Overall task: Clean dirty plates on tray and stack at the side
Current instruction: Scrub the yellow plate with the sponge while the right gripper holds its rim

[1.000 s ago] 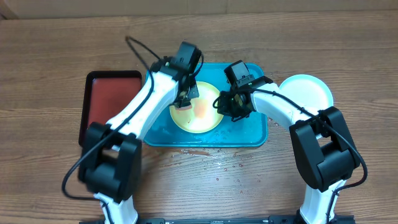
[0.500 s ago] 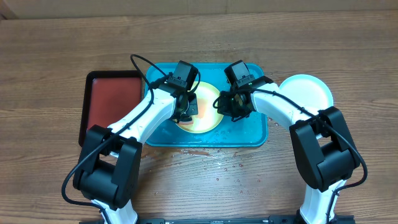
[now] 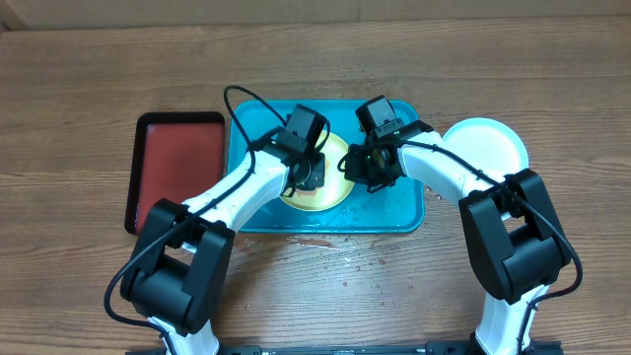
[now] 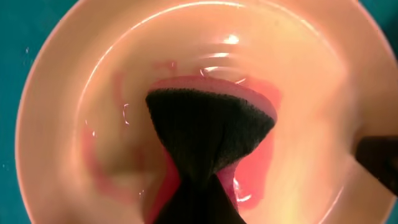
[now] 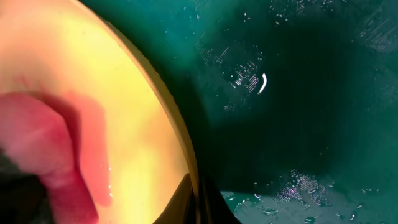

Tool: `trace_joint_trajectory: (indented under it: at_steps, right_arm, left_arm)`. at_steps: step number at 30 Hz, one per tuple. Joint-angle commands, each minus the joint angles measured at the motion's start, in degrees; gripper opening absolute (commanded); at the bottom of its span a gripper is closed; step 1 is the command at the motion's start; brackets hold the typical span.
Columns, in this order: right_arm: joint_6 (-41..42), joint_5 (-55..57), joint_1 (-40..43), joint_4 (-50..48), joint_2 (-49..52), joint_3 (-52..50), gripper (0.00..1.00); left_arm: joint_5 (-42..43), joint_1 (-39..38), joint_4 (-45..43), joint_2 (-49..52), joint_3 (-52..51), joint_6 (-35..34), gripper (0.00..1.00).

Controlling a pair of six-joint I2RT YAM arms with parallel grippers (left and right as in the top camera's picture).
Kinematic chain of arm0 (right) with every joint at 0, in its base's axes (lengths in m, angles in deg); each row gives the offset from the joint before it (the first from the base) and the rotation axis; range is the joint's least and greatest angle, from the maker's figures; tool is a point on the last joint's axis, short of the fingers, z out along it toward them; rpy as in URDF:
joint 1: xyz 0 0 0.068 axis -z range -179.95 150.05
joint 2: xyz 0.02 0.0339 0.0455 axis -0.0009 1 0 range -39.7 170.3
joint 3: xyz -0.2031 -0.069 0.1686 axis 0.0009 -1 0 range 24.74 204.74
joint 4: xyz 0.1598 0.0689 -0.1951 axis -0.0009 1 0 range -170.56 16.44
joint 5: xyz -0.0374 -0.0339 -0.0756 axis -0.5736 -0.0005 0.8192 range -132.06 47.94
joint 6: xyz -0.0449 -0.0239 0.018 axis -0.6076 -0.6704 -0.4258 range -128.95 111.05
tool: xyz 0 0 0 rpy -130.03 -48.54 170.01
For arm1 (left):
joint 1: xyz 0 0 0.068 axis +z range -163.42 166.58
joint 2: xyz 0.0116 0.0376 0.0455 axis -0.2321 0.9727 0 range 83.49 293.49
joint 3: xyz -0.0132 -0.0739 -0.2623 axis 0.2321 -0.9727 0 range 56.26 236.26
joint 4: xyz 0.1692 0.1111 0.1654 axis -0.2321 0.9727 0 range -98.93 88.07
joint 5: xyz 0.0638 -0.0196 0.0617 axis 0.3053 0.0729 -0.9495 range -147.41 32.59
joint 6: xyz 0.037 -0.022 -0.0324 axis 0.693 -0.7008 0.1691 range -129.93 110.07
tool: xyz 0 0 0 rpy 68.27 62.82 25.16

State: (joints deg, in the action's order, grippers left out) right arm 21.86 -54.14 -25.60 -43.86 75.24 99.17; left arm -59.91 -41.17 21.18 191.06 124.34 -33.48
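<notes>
1. The round yellow-green plastic plate (image 3: 330, 195) lies wet and red-smeared in the large turquoise plastic tray (image 3: 394, 209).
2. The left pincer (image 3: 306, 177), clenched on a pink dark-topped sponge (image 4: 211, 118), hides part of it. The right pincer (image 3: 360, 170) grips its rim.
3. One pale round plate (image 3: 488, 146) sits on the wooden bench (image 3: 493, 59); any plates beneath it are hidden.

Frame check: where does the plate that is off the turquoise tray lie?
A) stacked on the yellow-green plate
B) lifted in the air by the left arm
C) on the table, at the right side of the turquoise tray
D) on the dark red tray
C: the pale plate rests on the wooden table beside the right edge of the turquoise tray, and the dark red tray carries no plate.
</notes>
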Motion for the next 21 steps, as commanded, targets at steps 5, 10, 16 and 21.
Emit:
trace_joint_trajectory:
  at_steps: [5,10,16,21]
  right_arm:
    - [-0.63,0.42,-0.11,0.20,0.92,-1.68,0.04]
    - [-0.63,0.42,-0.11,0.46,0.92,-1.68,0.04]
    - [-0.63,0.42,-0.11,0.66,0.92,-1.68,0.04]
    - [-0.63,0.44,-0.11,0.68,0.92,-1.68,0.04]
  left_arm:
    - [2.93,-1.14,0.04,0.04,-0.37,2.95,0.04]
    - [3.74,-1.20,-0.22,0.07,-0.37,5.09,0.04]
    - [-13.49,-1.11,0.15,0.07,-0.37,-4.96,0.04]
    - [-13.53,-1.20,1.40,0.07,-0.37,-10.10,0.04]
